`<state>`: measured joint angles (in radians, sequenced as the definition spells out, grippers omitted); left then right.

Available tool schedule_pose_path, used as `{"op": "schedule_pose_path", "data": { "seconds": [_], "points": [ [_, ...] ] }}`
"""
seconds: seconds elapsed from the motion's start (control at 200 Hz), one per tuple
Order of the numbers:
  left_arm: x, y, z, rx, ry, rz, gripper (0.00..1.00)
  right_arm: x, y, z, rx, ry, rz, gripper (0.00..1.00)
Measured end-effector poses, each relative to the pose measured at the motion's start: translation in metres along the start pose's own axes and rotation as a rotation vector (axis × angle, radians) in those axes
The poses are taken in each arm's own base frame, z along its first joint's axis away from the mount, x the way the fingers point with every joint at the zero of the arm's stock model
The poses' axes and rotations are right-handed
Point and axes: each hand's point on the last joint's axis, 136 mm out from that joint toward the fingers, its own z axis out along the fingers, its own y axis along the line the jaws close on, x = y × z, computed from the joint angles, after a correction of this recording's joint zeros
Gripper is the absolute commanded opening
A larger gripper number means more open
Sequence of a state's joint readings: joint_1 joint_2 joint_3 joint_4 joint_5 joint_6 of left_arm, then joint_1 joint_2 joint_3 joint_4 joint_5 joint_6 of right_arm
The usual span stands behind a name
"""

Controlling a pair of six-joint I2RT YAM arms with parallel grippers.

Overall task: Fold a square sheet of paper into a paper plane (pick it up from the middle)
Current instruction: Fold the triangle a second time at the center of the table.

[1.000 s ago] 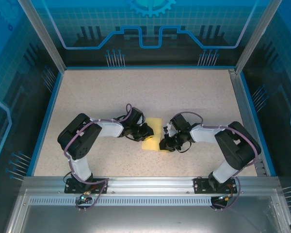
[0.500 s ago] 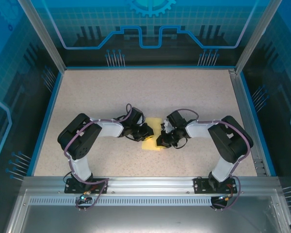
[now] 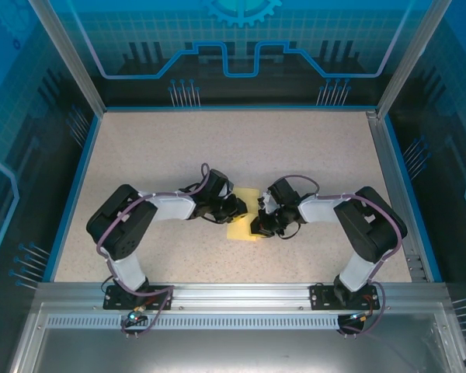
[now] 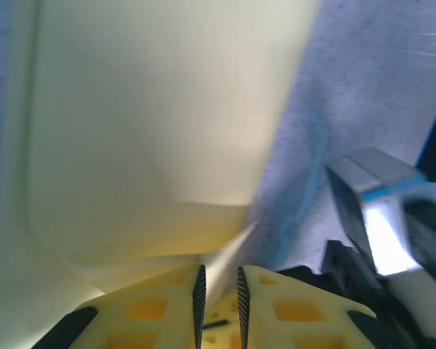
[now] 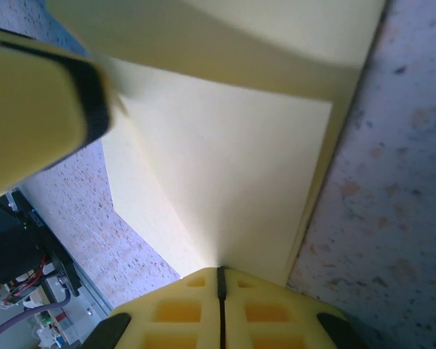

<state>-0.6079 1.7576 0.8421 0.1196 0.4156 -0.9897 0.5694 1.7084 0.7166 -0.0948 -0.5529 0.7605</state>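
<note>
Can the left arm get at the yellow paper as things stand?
Likely yes: the left tool sits right at the yellow paper, with its jaws part open. Nothing stands between them.

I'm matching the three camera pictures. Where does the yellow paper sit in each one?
Top external: paper just below centre, mid-table.
Left wrist: paper upper left and centre.
Right wrist: paper centre, up to the top edge.
Shared landmark: speckled table, right of the paper in both wrist views.
</note>
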Motion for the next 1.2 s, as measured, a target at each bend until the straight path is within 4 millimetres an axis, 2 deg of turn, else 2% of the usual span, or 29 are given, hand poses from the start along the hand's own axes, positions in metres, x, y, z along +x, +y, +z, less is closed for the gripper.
{"op": "schedule_pose_path", "data": {
  "seconds": [0.135, 0.33, 0.485, 0.68, 1.2],
  "points": [
    [0.009, -0.013, 0.001, 0.026, 0.004, 0.033, 0.20, 0.000, 0.000, 0.000, 0.001, -0.002, 0.002, 0.06],
    [0.019, -0.007, 0.010, 0.008, 0.021, 0.018, 0.19, 0.000, 0.000, 0.000, -0.003, -0.004, 0.004, 0.06],
    [0.017, 0.007, 0.018, -0.033, 0.010, 0.002, 0.18, 0.000, 0.000, 0.000, -0.002, -0.005, 0.003, 0.06],
    [0.012, 0.018, 0.019, -0.072, -0.030, -0.005, 0.17, 0.000, 0.000, 0.000, -0.004, -0.007, 0.001, 0.05],
    [0.007, 0.021, 0.017, -0.078, -0.065, 0.006, 0.19, 0.000, -0.002, 0.000, 0.004, -0.014, -0.003, 0.02]
  ]
}}
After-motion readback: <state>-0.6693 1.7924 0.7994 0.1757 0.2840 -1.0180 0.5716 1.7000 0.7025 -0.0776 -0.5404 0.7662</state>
